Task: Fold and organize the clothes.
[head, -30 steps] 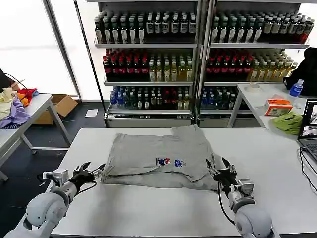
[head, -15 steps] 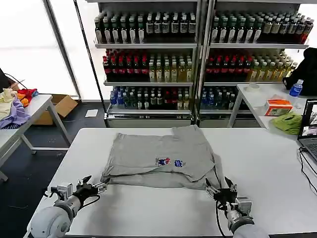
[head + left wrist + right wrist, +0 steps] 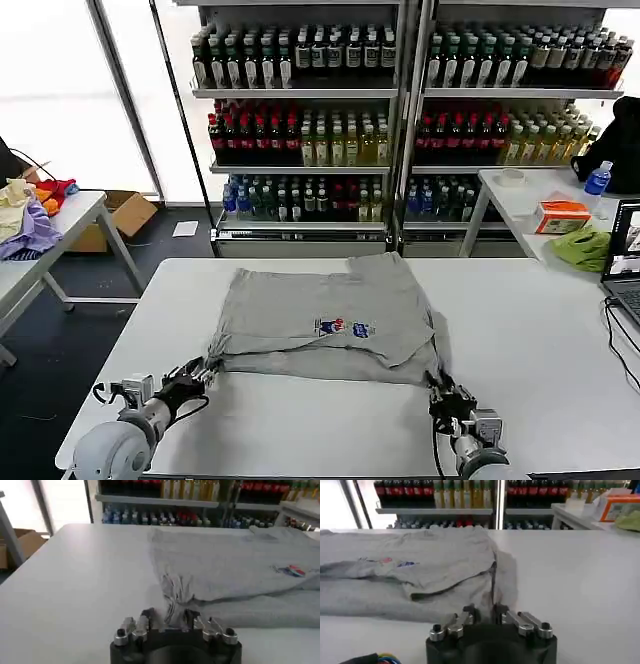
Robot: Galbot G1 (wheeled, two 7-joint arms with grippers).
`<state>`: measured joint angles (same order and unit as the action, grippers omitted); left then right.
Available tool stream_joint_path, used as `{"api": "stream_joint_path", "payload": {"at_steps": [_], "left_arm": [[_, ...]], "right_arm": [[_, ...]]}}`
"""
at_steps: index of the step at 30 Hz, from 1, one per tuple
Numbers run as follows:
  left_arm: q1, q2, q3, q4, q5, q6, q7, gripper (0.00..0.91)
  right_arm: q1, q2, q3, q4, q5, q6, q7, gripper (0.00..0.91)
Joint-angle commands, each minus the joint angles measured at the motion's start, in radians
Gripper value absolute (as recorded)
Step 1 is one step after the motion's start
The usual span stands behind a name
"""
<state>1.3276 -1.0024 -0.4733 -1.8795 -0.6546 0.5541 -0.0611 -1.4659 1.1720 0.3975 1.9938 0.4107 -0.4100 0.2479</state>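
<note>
On the desk [image 3: 540, 340] the grey shirt [image 3: 330, 320] lies spread mid-desk; left claw [image 3: 200, 374] and right claw [image 3: 441, 389] both pinch its near corners, so I'd pull it evenly toward me.

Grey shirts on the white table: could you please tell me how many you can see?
1: the grey shirt lies partly folded mid-table, between left gripper and right gripper at its near corners. Another could be hidden beneath.

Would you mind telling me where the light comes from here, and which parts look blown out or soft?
Head view: daylight from the windows at far left, blown out to white; the grey shirt is evenly lit. Left wrist view: the shelves behind look soft. Right wrist view: the white table is bright, without hard shadows.
</note>
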Motion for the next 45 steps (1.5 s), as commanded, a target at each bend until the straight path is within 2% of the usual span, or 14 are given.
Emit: {"api": "stream_joint_path", "payload": {"at_steps": [1, 7, 13, 25, 28, 33, 34, 35, 39, 41, 45], "left_arm": [[0.005, -0.015, 0.006, 0.009, 0.001, -0.024, -0.001, 0.020], [0.053, -0.009, -0.030, -0.021, -0.002, -0.031, -0.001, 0.020], [0.194, -0.011, -0.080, -0.135, 0.003, -0.022, -0.002, 0.020], [0.535, -0.161, -0.208, -0.396, 0.121, 0.010, -0.006, 0.020], [0.591, -0.181, -0.239, -0.424, 0.128, 0.013, -0.004, 0.020], [0.631, -0.207, -0.274, -0.452, 0.128, 0.024, 0.028, 0.010], [0.630, -0.211, -0.271, -0.455, 0.155, 0.024, 0.027, 0.292], [0.627, -0.212, -0.271, -0.453, 0.177, 0.024, 0.030, 0.907], [0.596, -0.189, -0.305, -0.433, 0.170, 0.024, 0.039, 0.907], [0.579, -0.167, -0.346, -0.422, 0.141, 0.024, 0.042, 0.907], [0.538, -0.120, -0.434, -0.399, 0.087, 0.024, 0.045, 0.907]], "right_arm": [[-0.009, 0.005, -0.002, -0.008, -0.003, 0.002, -0.004, 0.000], [-0.029, -0.012, 0.008, 0.026, 0.002, 0.019, -0.036, 0.000], [-0.121, -0.064, 0.036, 0.101, -0.006, 0.029, -0.078, 0.000], [-0.433, -0.080, 0.208, 0.250, -0.041, 0.074, -0.129, 0.000], [-0.507, -0.084, 0.226, 0.272, -0.044, 0.085, -0.139, 0.000], [-0.516, -0.078, 0.226, 0.250, -0.047, 0.101, -0.128, 0.000], [-0.503, -0.074, 0.224, 0.245, -0.046, 0.102, -0.125, 0.907], [-0.501, -0.073, 0.224, 0.244, -0.045, 0.102, -0.126, 0.907], [-0.456, -0.067, 0.230, 0.260, 0.012, 0.098, -0.128, 0.907], [-0.440, -0.077, 0.265, 0.281, 0.080, 0.098, -0.132, 0.907], [-0.405, -0.098, 0.346, 0.310, 0.154, 0.110, -0.139, 0.907]]}}
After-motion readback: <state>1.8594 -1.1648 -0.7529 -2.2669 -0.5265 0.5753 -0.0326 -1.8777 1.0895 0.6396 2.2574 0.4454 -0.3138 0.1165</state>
